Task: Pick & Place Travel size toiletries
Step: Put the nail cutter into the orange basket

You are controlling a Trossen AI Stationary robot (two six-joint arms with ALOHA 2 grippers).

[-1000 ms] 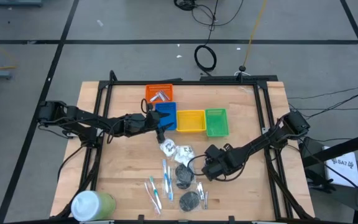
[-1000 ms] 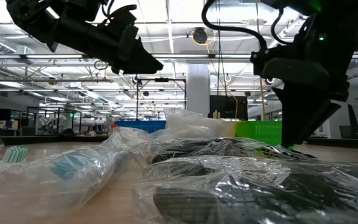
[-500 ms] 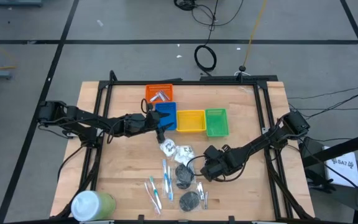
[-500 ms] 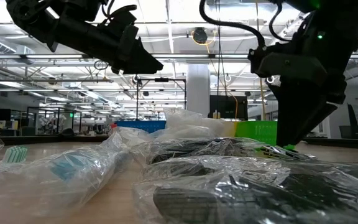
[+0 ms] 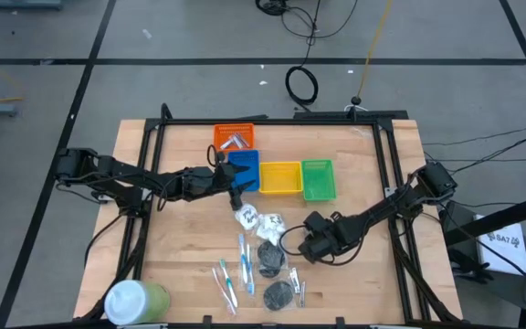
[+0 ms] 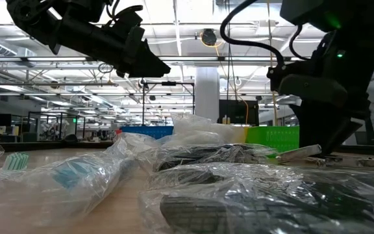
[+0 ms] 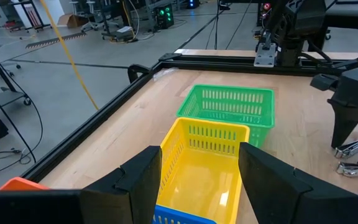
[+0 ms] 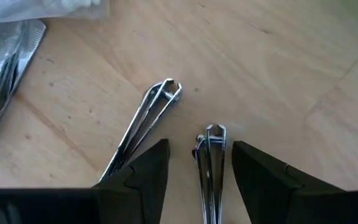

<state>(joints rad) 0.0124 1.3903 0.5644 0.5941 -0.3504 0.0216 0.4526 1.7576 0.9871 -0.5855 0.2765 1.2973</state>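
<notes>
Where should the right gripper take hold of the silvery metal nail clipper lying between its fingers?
Grip the silvery metal nail clipper across its narrow middle, coming straight down from above. It lies flat on the wooden table, already lined up between the open right gripper fingers.

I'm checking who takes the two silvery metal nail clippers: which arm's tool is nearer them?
The right. Its tool hangs directly over the two silvery metal nail clippers, fingers apart; the left tool waits at the blue plastic tray.

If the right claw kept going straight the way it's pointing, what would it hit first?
Probably the nail clipper lying between the open fingers of the right gripper, then the wooden table beneath it. A second clipper lies just beside.
</notes>
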